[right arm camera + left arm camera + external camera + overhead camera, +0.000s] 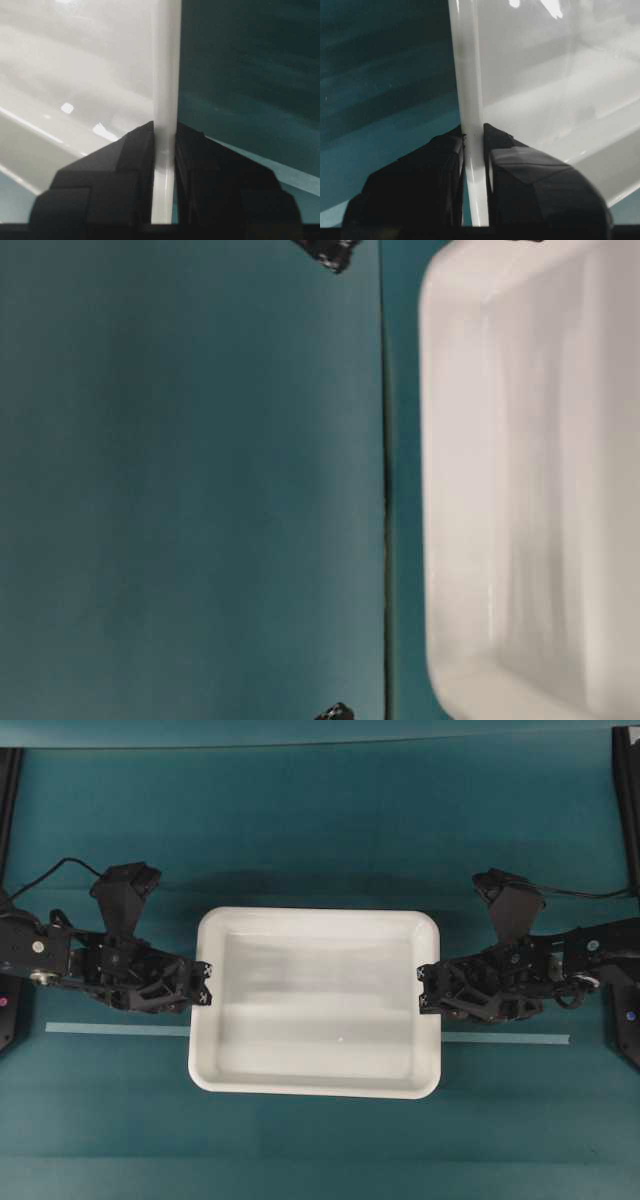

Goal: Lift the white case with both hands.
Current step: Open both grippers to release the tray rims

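The white case (315, 1010) lies in the middle of the teal table, long side across the overhead view, and it is empty. My left gripper (205, 982) is shut on its left rim, one finger inside and one outside. In the left wrist view the left gripper (474, 131) pinches the rolled rim (470, 75). My right gripper (425, 988) is shut on the right rim. In the right wrist view the right gripper (165, 125) clamps the rim (166, 65) in the same way. The table-level view shows one side of the case (530, 490).
A pale tape strip (110, 1029) runs across the table and passes under the case, showing again on the right (505, 1039). Black frame posts stand at the far corners (10, 800) (627, 800). A soft shadow lies on the cloth behind the case.
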`<move>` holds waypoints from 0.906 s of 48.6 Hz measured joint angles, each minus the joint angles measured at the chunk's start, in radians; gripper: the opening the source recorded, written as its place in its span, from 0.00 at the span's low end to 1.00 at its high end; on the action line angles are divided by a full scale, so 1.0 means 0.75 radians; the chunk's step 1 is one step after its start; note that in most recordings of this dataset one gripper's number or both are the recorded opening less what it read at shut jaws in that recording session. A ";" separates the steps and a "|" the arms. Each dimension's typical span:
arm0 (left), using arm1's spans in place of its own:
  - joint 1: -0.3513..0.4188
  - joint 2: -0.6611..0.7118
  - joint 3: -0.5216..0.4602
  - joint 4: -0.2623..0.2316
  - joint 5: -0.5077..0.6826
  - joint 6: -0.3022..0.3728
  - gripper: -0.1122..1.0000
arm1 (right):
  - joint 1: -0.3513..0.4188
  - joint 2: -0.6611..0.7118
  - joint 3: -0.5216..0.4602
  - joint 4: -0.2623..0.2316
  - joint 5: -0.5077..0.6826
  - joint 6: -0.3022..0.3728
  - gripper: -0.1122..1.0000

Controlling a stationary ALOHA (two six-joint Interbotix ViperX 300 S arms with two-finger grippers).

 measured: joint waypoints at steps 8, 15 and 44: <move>0.008 0.022 0.000 0.000 -0.020 -0.002 0.17 | -0.002 0.016 0.004 0.004 -0.006 0.000 0.20; 0.012 0.027 0.002 -0.002 -0.022 -0.002 0.17 | -0.008 0.020 0.004 0.004 -0.008 0.000 0.20; 0.012 0.043 -0.014 0.000 -0.043 -0.008 0.25 | -0.039 0.025 0.014 0.006 -0.020 0.004 0.25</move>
